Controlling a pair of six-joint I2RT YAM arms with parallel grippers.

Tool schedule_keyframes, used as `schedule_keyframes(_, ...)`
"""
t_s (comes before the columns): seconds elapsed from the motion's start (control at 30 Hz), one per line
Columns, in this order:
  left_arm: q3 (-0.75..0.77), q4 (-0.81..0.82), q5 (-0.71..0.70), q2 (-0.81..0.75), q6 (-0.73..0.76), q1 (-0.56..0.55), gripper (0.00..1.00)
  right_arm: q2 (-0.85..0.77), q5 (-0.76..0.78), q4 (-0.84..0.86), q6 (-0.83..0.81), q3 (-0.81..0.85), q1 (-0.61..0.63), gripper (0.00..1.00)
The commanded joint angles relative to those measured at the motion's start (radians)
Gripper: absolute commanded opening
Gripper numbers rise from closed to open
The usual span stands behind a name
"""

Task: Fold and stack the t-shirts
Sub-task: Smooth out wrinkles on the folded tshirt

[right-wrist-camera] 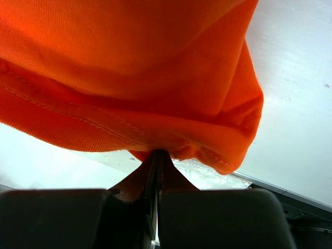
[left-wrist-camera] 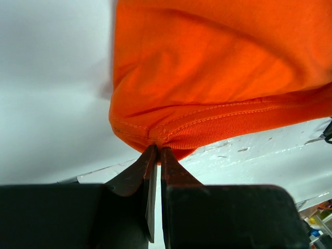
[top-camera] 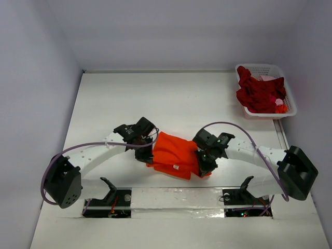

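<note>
**Orange t-shirt (top-camera: 175, 153) pinched at both ends**

The orange t-shirt lies bunched on the worktop (top-camera: 155, 98), well apart from the white basket (top-camera: 259, 67). The left hand (left-wrist-camera: 157, 149) is clenched on the stitched hem at the end farther from the basket. The right hand (right-wrist-camera: 157, 151) is clamped on the end nearer it. Dark red t-shirts (top-camera: 257, 93) and a pale pink one (top-camera: 270, 79) are heaped inside the basket.

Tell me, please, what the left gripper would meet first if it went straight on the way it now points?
The orange t-shirt: the left gripper is shut on its hem, and bunched cloth fills the line ahead. Beyond it probably the right gripper, though depth is unclear.
</note>
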Motion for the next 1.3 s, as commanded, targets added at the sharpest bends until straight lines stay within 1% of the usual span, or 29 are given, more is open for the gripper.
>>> schedule_keyframes(0.0,-0.022,-0.038,0.002,-0.042,-0.01,-0.005,0.0,-0.007,0.025,-0.035,-0.02,-0.009,0.013,0.0)
schedule_keyframes(0.27,-0.074,-0.04,0.021,-0.06,-0.01,-0.005,0.0,-0.024,0.048,-0.061,-0.02,-0.026,0.033,0.0)
schedule_keyframes(0.47,-0.094,-0.032,0.019,-0.062,-0.019,-0.005,0.0,-0.035,0.057,-0.093,-0.009,-0.009,0.076,0.0)
schedule_keyframes(0.6,-0.097,-0.034,0.014,-0.056,-0.021,-0.005,0.0,-0.059,0.071,-0.104,0.022,-0.009,0.076,0.0)
schedule_keyframes(0.8,-0.097,-0.042,0.008,-0.065,-0.028,-0.005,0.0,-0.094,0.025,-0.067,0.085,-0.055,0.076,0.0)
schedule_keyframes(1.27,-0.109,-0.055,0.007,-0.086,-0.045,-0.005,0.0,-0.09,0.02,-0.077,0.069,-0.045,0.076,0.0)
